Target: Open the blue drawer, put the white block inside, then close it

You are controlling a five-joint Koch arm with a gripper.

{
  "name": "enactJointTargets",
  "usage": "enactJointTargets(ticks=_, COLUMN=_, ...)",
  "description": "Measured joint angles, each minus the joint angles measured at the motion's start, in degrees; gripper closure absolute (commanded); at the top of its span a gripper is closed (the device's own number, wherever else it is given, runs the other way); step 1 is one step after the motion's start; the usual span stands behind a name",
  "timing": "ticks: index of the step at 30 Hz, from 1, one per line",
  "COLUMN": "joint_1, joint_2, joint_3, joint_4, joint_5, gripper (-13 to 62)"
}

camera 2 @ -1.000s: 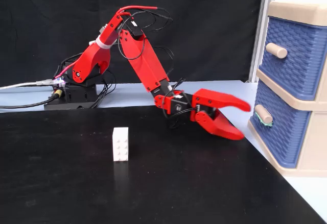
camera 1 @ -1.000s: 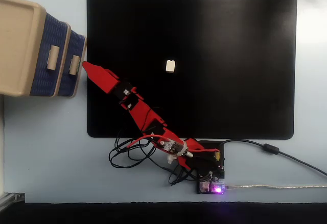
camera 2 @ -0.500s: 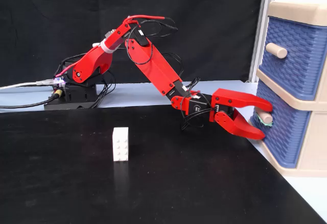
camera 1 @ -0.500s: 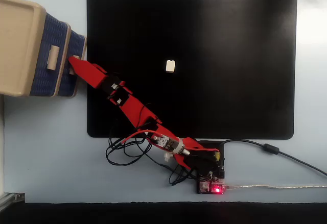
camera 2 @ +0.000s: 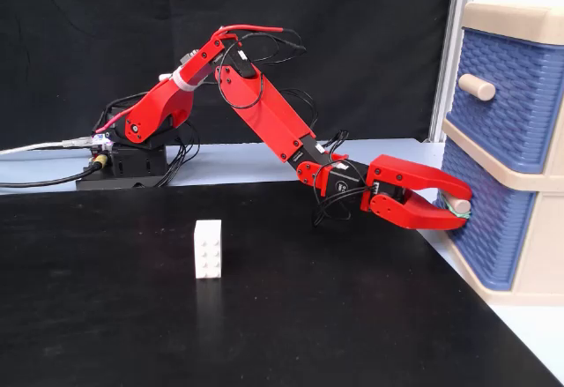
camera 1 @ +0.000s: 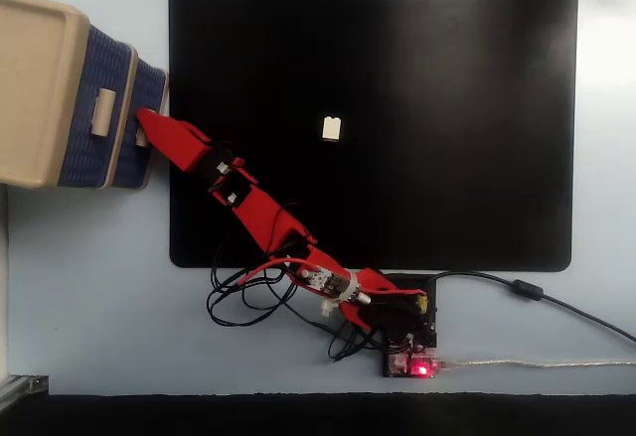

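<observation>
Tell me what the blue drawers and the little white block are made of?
The blue drawer the pincer reaches looks like molded plastic: its front has a woven, basket-like texture with a dull sheen, set in a smooth beige cabinet. The white block looks like hard, matte plastic too, with round studs like a building brick.

A pale blue table (camera 1: 89, 287) carries a black mat (camera 1: 447, 108), the beige cabinet (camera 1: 35, 88) at left in the top-down fixed view, and the arm's base (camera 1: 407, 332) near.

The gripper (camera 2: 460, 204) hides most of the lower drawer's handle (camera 2: 458, 205); the cabinet (camera 2: 520, 26) runs off the right edge.
</observation>
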State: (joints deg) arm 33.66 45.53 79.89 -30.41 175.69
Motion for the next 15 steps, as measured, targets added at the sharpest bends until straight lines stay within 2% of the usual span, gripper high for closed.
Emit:
enactJointTargets(ticks=10, joint_1=0.79, joint_2=24.35, joint_3=39.29, joint_4=-2.64, joint_5=0.00, gripper=57.6)
enactJointTargets(ticks=15, joint_1=0.53, joint_2=27.86, joint_3=49.48, joint_4=-9.67, joint_5=-0.35, gripper=57.0)
